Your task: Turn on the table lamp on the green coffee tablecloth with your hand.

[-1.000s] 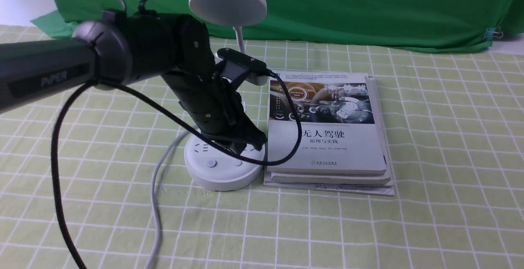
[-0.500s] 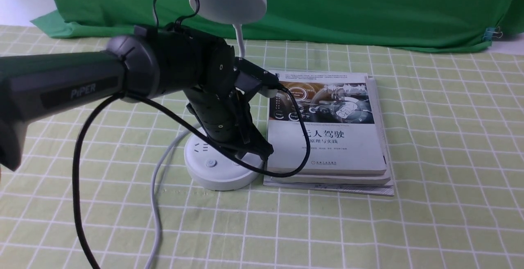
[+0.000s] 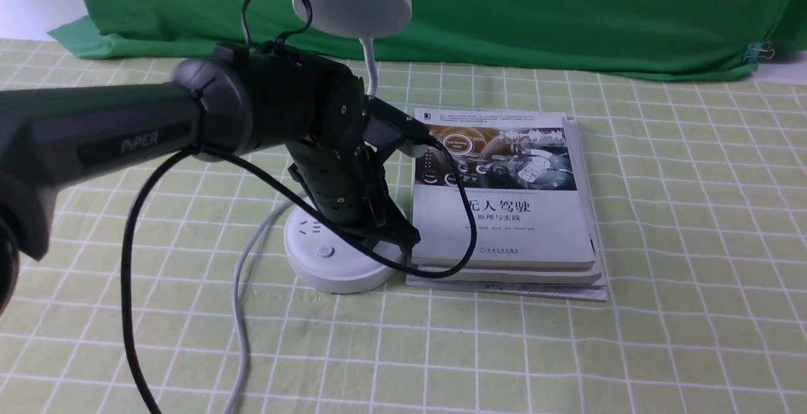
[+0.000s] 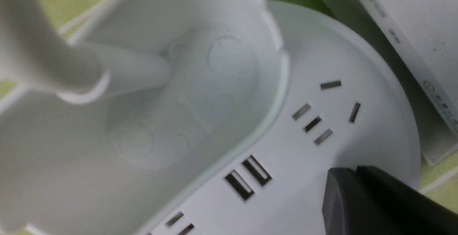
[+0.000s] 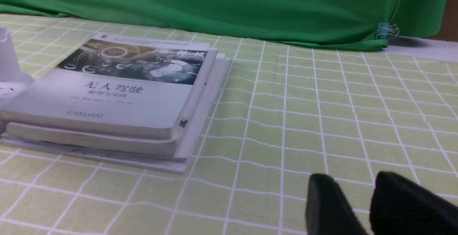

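Right now the table lamp [image 3: 350, 2] stands on the green coffee tablecloth [image 3: 662, 225]. My left claw [image 3: 405, 245] hangs low over the right side of its round base [image 3: 334, 273], touching it or just above it; I cannot tell which. That claw looks pinched closed, with nothing in it. The one button [image 3: 325, 251] I can see sits on the near rim of the base, off to the left of the claw tip. But I think the tip is already over a second button and must just push straight down. The base is round, so no side is longer. My black cable [image 3: 124, 288] loops across the rim between tip and visible button and hides part of it. The cup holder [image 4: 161, 95] rises just behind. A stack of books [image 3: 504, 212] sits tight against the base on the right. The white cord [image 3: 238, 313] runs toward me on the left. My right claw [image 5: 354, 188] is well apart, beyond the books, a little open and empty, so the left arm is the near one.
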